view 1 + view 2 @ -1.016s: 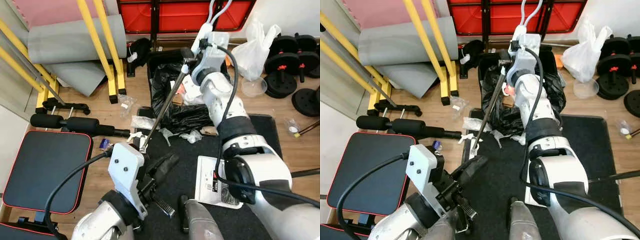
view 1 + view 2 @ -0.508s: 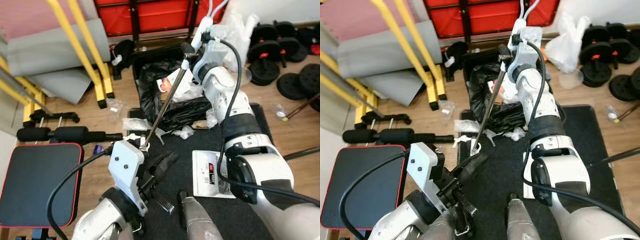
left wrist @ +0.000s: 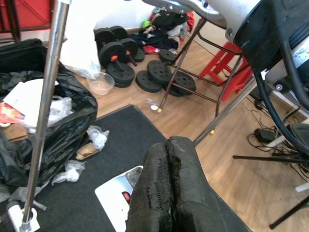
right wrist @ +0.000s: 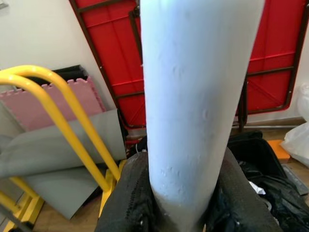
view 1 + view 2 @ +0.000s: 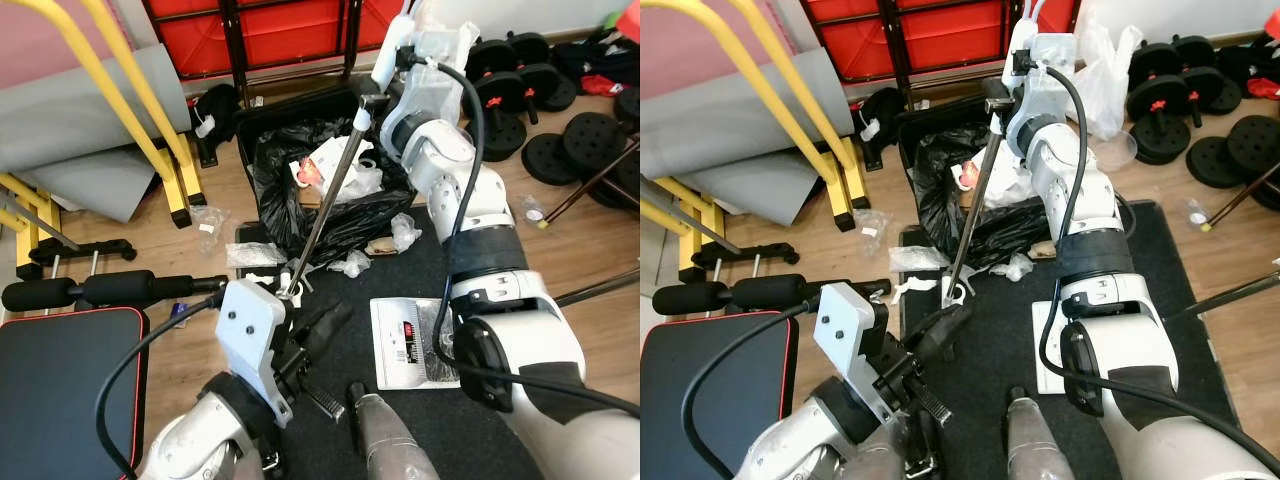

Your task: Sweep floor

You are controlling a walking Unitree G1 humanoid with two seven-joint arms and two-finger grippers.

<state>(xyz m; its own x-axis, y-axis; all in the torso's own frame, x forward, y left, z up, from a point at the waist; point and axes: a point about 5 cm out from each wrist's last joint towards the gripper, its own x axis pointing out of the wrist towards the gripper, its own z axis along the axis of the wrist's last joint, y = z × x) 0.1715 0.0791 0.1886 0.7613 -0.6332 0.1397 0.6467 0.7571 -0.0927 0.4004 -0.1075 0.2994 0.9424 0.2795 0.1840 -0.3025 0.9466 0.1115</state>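
black plastic lines the bin (image 5: 262, 185), where white paper and wrappers are heaped, in the left eye view. a metal pole (image 5: 322, 205) is seen slanting from the right gripper (image 5: 385, 75) above the bin down to the black mat (image 5: 345, 295) just ahead of the left gripper (image 5: 322, 325).

left wrist view: the pads (image 3: 166, 186) are pressed together, empty.

right wrist view: a white handle (image 4: 198, 96) is clamped between the fingers (image 4: 128, 198).
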